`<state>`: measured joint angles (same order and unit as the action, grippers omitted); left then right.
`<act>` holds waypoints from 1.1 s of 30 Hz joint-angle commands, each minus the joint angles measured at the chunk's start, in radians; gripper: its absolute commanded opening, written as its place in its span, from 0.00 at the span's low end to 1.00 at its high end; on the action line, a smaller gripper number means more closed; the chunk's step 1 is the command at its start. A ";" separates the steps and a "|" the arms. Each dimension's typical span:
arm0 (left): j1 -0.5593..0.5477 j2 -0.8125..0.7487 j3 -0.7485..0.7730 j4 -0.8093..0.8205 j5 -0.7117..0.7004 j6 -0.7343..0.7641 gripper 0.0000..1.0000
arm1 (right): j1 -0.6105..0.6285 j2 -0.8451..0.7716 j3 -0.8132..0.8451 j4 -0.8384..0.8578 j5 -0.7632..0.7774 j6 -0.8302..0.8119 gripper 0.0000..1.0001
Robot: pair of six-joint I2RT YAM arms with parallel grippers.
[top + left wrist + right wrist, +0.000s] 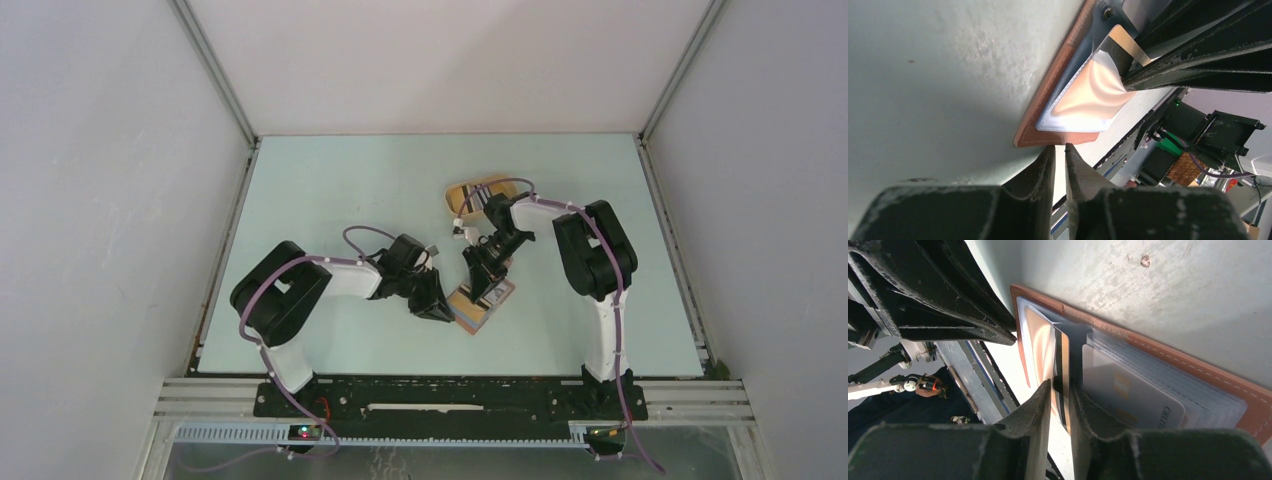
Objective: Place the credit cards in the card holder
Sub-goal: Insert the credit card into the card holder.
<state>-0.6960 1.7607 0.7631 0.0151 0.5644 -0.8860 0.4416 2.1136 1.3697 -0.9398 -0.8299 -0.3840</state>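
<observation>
Left end effector [1058,146] pinches card holder [1034,116], right end effector [1060,388] part open around a credit card [1062,354].

Open table [330,190] across the left and far-left, and in a near strip right of centre. Centre crowded: left gripper [437,305] and right gripper [487,285] both at the card holder [476,316], tips near each other, little room between. Yellow tray [468,192] just beyond the right arm's wrist, blocking the far-centre approach. Enclosure walls close on the left, right and far sides.
</observation>
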 commanded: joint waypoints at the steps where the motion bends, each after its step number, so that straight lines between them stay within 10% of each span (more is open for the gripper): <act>1: 0.018 0.036 0.018 0.031 -0.125 0.025 0.19 | -0.001 -0.037 -0.002 -0.001 -0.026 -0.002 0.30; 33: 0.021 0.061 0.054 0.032 -0.120 0.028 0.18 | 0.062 -0.055 -0.004 0.004 0.023 -0.018 0.39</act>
<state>-0.6838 1.7813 0.7822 0.0368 0.5602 -0.8860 0.4625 2.0998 1.3697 -0.9459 -0.8200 -0.3977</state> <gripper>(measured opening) 0.184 0.403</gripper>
